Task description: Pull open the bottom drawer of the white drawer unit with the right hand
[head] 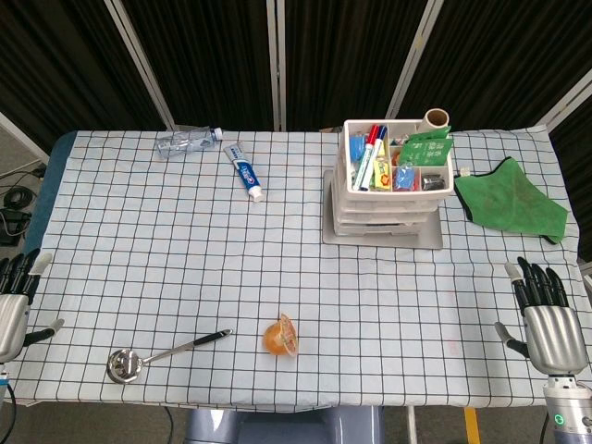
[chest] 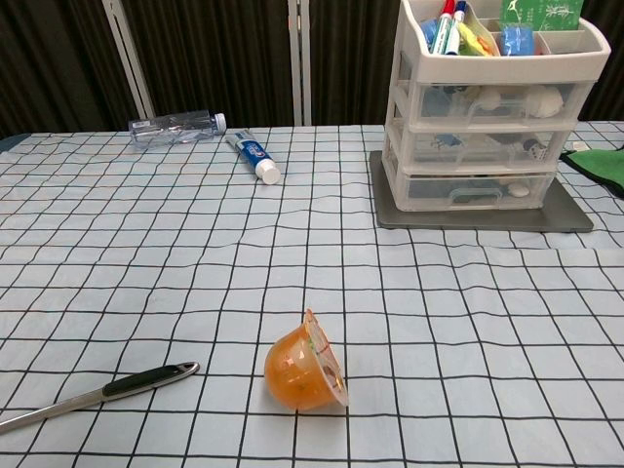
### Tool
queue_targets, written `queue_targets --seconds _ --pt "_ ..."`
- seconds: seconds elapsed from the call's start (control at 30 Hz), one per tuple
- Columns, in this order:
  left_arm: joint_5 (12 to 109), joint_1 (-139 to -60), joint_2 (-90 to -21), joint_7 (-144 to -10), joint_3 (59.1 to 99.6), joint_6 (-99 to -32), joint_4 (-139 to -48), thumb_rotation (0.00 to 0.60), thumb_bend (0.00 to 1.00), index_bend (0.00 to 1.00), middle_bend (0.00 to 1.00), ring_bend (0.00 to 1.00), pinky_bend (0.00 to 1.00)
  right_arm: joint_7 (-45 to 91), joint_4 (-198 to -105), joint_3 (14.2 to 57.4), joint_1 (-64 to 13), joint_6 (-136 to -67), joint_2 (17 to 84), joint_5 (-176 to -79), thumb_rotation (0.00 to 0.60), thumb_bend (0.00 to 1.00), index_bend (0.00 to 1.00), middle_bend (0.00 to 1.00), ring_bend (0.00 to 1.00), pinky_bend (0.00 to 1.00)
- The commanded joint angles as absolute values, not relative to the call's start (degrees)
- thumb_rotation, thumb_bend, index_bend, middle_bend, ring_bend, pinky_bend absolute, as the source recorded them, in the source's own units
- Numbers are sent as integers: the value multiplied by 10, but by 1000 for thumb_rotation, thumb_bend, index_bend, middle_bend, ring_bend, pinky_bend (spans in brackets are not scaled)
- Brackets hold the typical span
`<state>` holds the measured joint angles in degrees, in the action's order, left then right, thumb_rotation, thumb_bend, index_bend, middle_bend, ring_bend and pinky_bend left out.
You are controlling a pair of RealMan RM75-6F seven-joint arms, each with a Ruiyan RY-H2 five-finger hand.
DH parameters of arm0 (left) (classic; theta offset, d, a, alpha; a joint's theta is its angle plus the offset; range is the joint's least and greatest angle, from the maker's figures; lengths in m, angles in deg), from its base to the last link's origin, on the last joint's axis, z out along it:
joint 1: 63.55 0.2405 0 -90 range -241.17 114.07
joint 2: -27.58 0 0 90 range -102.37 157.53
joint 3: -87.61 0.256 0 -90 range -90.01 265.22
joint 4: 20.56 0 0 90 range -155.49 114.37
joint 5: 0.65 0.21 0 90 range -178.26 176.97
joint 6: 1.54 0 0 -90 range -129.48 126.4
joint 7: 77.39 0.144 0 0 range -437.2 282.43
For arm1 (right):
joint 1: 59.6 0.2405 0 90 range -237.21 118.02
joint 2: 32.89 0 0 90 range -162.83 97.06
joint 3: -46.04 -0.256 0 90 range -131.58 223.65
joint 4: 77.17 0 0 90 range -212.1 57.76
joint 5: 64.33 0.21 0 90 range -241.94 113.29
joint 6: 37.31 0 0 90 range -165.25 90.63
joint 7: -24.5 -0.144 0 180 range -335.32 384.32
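Head view first: the white drawer unit [head: 387, 190] stands on a grey mat [head: 381, 234] at the far right of the checked bench [head: 185, 277], its top tray full of pens and small packets. The right hand [head: 546, 319] sits at the near right edge, well apart from the unit, fingers spread and holding nothing. The left hand [head: 13, 301] rests at the near left edge, also holding nothing, fingers apart. By my reckoning the task has not begun; the reach is the step in hand. A green cloth [head: 509, 199] lies just right of the unit, beyond the hand's likely path.

Chest view next: neither hand shows. The drawer unit [chest: 487, 107] faces the robot, drawers stacked upright, each one's long side running left to right. The bottom drawer [chest: 473, 188] looks fully closed, its front flush with those above. The next move, I judge, calls for bringing the right hand forward and inward, hooking fingers on that low front, then drawing straight back toward the robot. The unit looks light and may slide.
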<state>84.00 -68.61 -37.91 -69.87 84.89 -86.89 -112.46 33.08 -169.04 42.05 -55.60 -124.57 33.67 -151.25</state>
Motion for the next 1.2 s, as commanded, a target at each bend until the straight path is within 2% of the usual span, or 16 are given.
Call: queue_targets --seconds 0.03,0.73,0.8,0.83,0.87,0.97,1.13,1.2 --pt "841 -686 -378 -698 850 -871 -1125 600 56 0 0 0 0 330 -1690 421 -556 -1246 337 -1512 600 151 66 0 0 0" --pt "838 -684 -370 -694 848 -873 -1136 600 56 0 0 0 0 322 -1697 425 -554 -1230 332 -1508 600 151 61 0 0 2" --pt "837 -684 -368 -694 848 -874 -1138 600 56 0 0 0 0 319 -1697 424 -552 -1226 332 -1505 600 151 68 24 14 79" --pt "837 -684 -368 -694 847 -874 -1138 600 57 0 0 0 0 317 -1697 422 -552 -1226 332 -1504 600 152 85 94 82 195" --pt "836 -684 -368 -693 847 -873 -1138 600 57 0 0 0 0 313 -1697 415 -551 -1234 337 -1504 600 154 109 213 198 347" --pt "834 -685 -369 -690 847 -870 -1138 600 57 0 0 0 0 297 -1694 400 -544 -1241 354 -1498 600 158 154 539 528 636" --pt "834 -687 -373 -685 846 -870 -1137 600 56 0 0 0 0 265 -1738 380 -518 -1191 359 -1459 600 190 157 831 809 823" --pt "833 -687 -375 -681 845 -871 -1136 600 56 0 0 0 0 251 -1763 370 -505 -1159 359 -1428 600 227 157 898 884 861"
